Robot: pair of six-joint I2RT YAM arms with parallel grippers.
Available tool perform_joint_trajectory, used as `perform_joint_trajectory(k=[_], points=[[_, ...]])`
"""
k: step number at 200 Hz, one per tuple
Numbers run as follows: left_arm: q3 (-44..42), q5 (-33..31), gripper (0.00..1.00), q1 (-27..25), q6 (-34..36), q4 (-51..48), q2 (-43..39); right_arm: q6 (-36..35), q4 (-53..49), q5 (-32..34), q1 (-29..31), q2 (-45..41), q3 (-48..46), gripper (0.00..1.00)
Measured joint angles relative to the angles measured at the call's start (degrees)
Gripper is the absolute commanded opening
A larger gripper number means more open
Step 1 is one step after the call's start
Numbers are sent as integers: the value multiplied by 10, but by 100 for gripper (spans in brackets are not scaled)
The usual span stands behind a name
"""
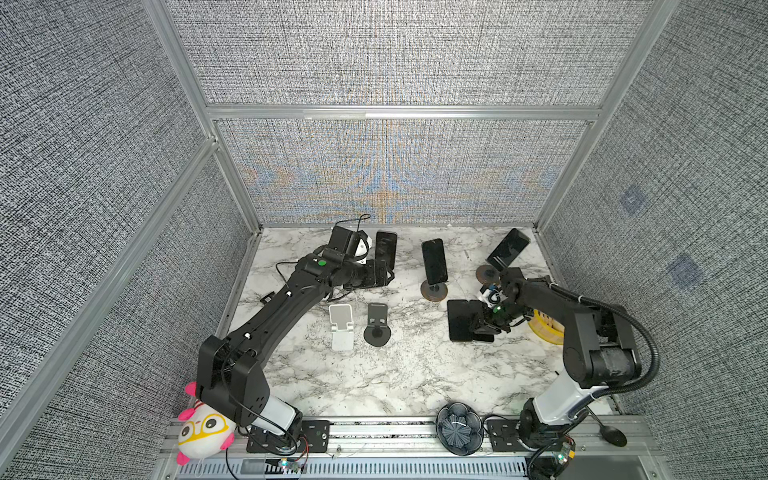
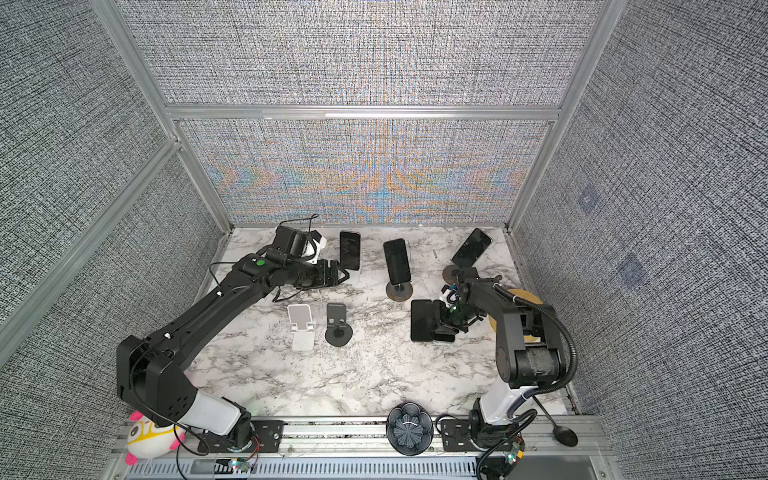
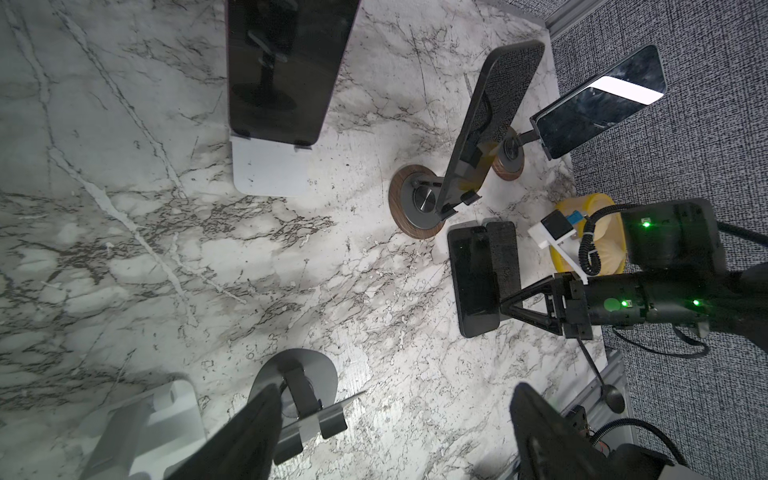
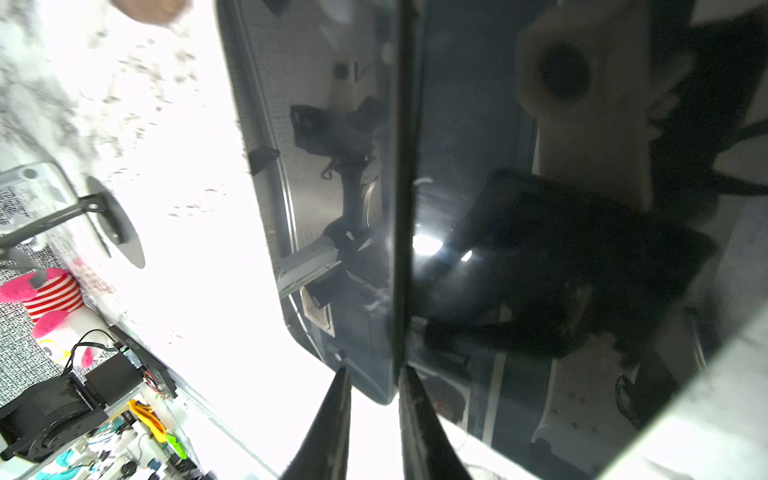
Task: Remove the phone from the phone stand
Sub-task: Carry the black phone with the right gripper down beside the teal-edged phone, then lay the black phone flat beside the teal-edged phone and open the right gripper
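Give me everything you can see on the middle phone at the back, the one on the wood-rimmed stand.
The middle phone is a black slab with a dark, glossy screen, seemingly off. It stands in portrait, leaning back on a stand with a round wood-rimmed base, its lower edge in two small hooks. It sits mid-back on the marble table. Only the stand touches it.

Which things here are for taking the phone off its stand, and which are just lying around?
For the job: black phone on the white flat stand, black phone on the wooden-foot stand, black tilted phone at the back corner, open left gripper.

Lying about: white plush toy with pink ears, dark flower-shaped bowl, black spoon, yellow round container, empty white folding stand, empty grey round-foot stand.
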Motion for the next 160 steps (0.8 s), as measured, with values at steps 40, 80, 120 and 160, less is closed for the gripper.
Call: perform_joint_trajectory(k=[40,80,120,160], points=[[-1,4,87,0,0,7,3,13,13,12,8,-5,-8,28],[-4,4,87,0,-1,8,3,19,27,17,17,7,-8,28],[-7,4,88,0,-3,8,2,24,38,8,23,15,-12,28],[-7,4,87,0,-3,8,2,28,42,5,24,9,-16,28]])
